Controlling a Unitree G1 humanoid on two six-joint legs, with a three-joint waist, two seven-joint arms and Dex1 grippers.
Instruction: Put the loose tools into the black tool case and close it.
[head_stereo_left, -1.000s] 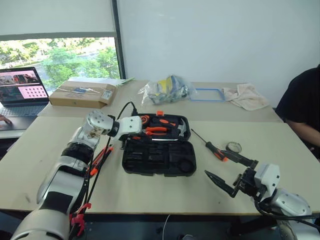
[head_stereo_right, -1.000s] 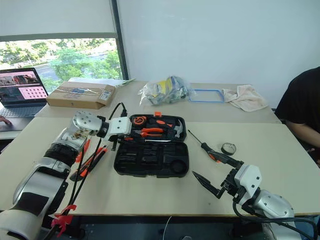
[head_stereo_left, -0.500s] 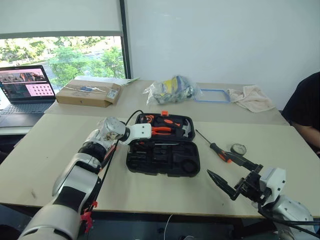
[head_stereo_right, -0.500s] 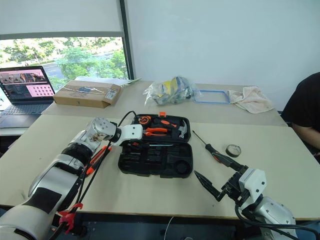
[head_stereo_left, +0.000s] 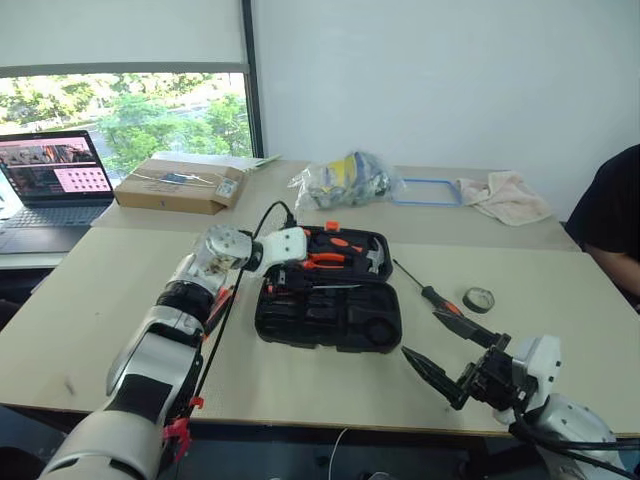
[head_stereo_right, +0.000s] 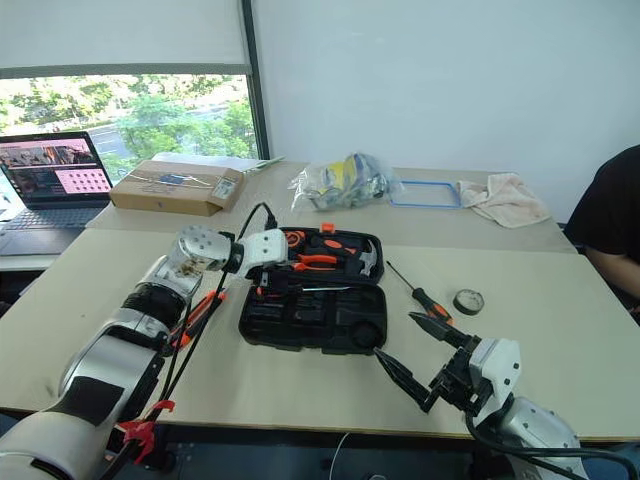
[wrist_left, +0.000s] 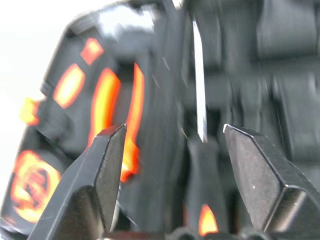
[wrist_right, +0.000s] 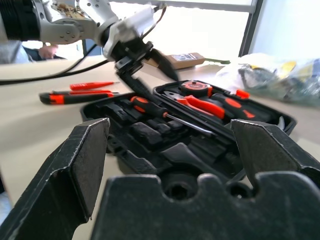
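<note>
At the far left of the frame, a laptop (head_stereo_left: 50, 180) and a flat cardboard box (head_stereo_left: 180, 187) are seen on the desk (head_stereo_left: 90, 290). Left of centre, a utility knife (wrist_right: 75, 96) and a slim tester screwdriver (wrist_right: 92, 85) lie on the desk beside the case. The left hand (wrist_right: 142, 62) is held over the left part of the open black tool case (head_stereo_left: 328, 318), its fingers (wrist_left: 107, 165) spread apart with nothing gripped; one screwdriver (wrist_right: 152, 110) is seated in the case beneath it. Right of the case, a second screwdriver (head_stereo_left: 428, 293) and a tape roll (head_stereo_left: 479, 299) lie loose. At the lower right, the right hand (head_stereo_left: 445, 348) is seen with its fingers wide apart and empty.
</note>
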